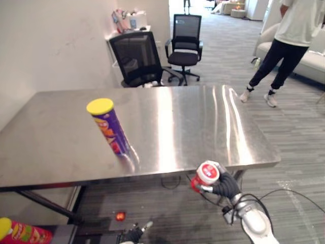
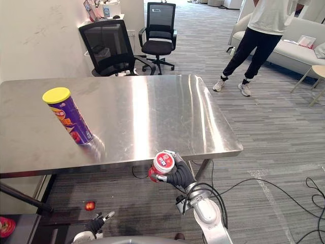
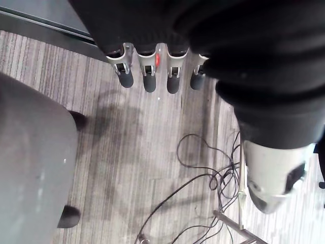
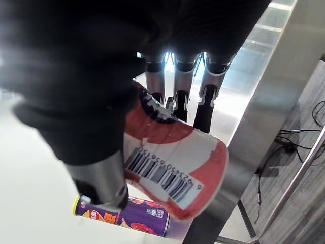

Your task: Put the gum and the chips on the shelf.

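Right hand (image 2: 181,177) | grips gum tub (image 2: 163,163) | chips can (image 2: 69,117) upright on table (image 2: 152,109)

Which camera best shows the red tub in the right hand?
The right wrist view: the red tub is close up, side and barcode plain, the right hand curled round it. Both eye views show it small, lid showing, by the near edge of the table.

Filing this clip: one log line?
right robot hand: gripping gum canister by table edge | chips can: standing on table | left robot hand: open, low
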`<state>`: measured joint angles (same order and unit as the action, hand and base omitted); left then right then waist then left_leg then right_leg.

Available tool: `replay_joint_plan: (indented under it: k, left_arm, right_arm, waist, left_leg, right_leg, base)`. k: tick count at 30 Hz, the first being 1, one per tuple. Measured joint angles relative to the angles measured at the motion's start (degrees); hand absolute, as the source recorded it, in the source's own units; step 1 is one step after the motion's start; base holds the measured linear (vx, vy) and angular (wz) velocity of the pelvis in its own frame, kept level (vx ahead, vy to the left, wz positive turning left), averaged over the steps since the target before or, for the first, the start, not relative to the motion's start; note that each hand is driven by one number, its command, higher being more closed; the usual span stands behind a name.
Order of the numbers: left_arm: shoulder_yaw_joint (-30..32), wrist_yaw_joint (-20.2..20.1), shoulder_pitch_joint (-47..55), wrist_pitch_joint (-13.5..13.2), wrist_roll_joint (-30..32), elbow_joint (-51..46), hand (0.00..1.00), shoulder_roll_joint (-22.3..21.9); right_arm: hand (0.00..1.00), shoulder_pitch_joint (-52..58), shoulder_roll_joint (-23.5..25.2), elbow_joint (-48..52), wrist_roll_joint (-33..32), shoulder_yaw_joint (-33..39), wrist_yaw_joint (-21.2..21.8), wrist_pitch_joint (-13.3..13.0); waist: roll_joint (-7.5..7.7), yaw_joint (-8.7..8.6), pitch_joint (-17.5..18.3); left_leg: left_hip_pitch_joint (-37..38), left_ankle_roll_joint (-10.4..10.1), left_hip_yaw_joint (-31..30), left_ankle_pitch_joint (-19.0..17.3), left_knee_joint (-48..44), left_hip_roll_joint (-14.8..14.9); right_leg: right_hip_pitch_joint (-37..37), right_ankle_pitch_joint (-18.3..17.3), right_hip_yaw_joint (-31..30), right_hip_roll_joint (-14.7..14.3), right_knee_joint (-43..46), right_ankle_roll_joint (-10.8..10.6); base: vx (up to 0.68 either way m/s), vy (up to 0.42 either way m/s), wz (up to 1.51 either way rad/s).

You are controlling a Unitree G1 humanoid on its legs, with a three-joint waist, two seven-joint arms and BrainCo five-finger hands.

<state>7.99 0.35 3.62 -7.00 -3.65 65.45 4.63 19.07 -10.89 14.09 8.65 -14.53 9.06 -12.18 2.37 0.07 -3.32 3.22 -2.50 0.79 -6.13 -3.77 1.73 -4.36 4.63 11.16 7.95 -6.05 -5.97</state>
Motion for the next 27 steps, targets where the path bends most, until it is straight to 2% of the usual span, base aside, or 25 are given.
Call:
replay_joint_plan:
  k: [10, 17, 20, 21, 22, 23, 24, 25, 26, 27]
  left_arm:
    - [-0.9, 1.0, -0.1, 0.0, 0.0, 0.0, 0.0, 0.1]
    - [-1.1, 1.0, -0.1, -0.4, 0.0, -0.7, 0.0, 0.1]
    - [-1.7, 1.0, -0.9, -0.8, 0.0, -1.8, 0.0, 0.1]
    - [-2.4, 1.0, -1.9, -1.1, 0.0, -2.0, 0.0, 0.3]
    - [-2.7, 1.0, -2.2, -1.2, 0.0, -2.0, 0.0, 0.4]
    - [-2.6, 1.2, -3.1, -1.2, 0.0, -2.5, 0.0, 0.3]
    - [-2.6, 1.2, -3.3, -1.2, 0.0, -2.5, 0.0, 0.2]
    - [-2.3, 1.3, -3.4, -1.2, -0.2, -2.5, 0.0, 0.2]
    - [-1.7, 1.3, -3.5, -1.2, -0.6, -2.0, 0.0, 0.3]
    - [-1.4, 1.1, -3.7, -1.2, -0.8, -1.6, 0.0, 0.3]
  right_arm:
    - [1.0, 1.4, -0.6, -1.5, -0.2, 0.0, 0.0, 0.1]
    - [1.0, -1.3, -5.5, -1.4, -0.2, 0.3, 0.0, 0.1]
    - [1.0, -6.5, -8.4, -1.4, -0.6, 1.0, -0.3, -0.2]
    - [1.0, -8.9, -9.4, -1.4, -2.0, 1.6, -0.6, -0.6]
    - [1.0, -9.7, -9.5, -1.4, -2.4, 1.9, -0.8, -0.8]
    - [1.0, -10.7, -9.5, -1.4, -2.5, 2.5, -1.1, -1.0]
    - [1.0, -11.1, -9.6, -1.3, -2.5, 2.7, -1.2, -1.0]
    - [1.0, -11.2, -9.6, -1.2, -2.5, 2.8, -1.3, -1.0]
    - [1.0, -10.2, -9.4, -1.2, -2.5, 2.8, -1.3, -1.0]
    - [1.0, -9.1, -9.1, -1.3, -2.8, 3.4, -1.4, -0.9]
  waist:
    - [0.01, 0.05, 0.0]
    - [-0.43, 1.23, -0.5]
    - [-0.76, 1.78, -3.0]
    - [-1.25, 1.93, -5.0]
    - [-1.28, 1.87, -5.5]
    - [-1.54, 2.54, -6.7]
    - [-2.28, 2.75, -7.1]
    - [-2.61, 2.82, -7.5]
    - [-2.03, 2.85, -7.5]
    - [-1.71, 2.42, -7.7]
  left_leg:
    - [0.0, 0.0, -0.4, 0.2, 0.6, 0.0]
    - [-1.2, -0.3, -4.0, 0.7, 0.4, -0.2]
    - [-3.3, -1.0, -8.5, 1.8, -1.1, -0.1]
    - [-4.6, -1.5, -11.2, 2.7, -1.5, -0.3]
    - [-5.3, -1.7, -11.5, 3.2, -1.3, -0.2]
    - [-6.6, -2.0, -10.9, 3.4, -0.3, 0.1]
    - [-7.7, -0.8, -8.8, 2.7, -0.4, 0.8]
    - [-8.3, 1.4, -1.1, 1.3, 0.3, 3.8]
    - [-8.1, 3.7, 5.4, -0.6, 0.9, 4.7]
    - [-10.3, 4.9, 11.9, 0.2, -4.8, 7.0]
  right_leg:
    - [0.1, -0.1, 0.6, 0.1, 0.0, 0.0]
    - [-1.2, -0.9, 4.4, 0.1, 0.0, 0.0]
    - [-0.6, -3.1, 8.1, 0.2, 3.6, 0.5]
    - [1.1, -5.6, 10.9, 1.0, 8.2, 0.8]
    - [2.3, -6.6, 11.9, 1.6, 10.3, 1.0]
    - [4.7, -8.5, 13.0, 2.2, 14.6, 1.5]
    - [5.7, -9.0, 13.7, 2.3, 16.0, 2.2]
    - [6.4, -9.3, 14.5, 2.6, 16.7, 2.7]
    - [6.7, -9.3, 15.4, 3.8, 16.1, 2.7]
    - [8.0, -9.6, 16.9, 5.5, 17.4, 3.1]
  base:
    - [0.0, 0.002, 0.02]
    - [-0.01, -0.008, 0.28]
    - [-0.04, -0.042, 0.76]
    - [-0.09, -0.051, 1.02]
    - [-0.12, -0.05, 0.92]
    - [-0.12, -0.034, 0.48]
    - [-0.14, -0.062, 0.45]
    - [-0.09, -0.063, 0.42]
    - [-0.02, -0.024, 0.61]
    - [0.01, -0.001, 0.53]
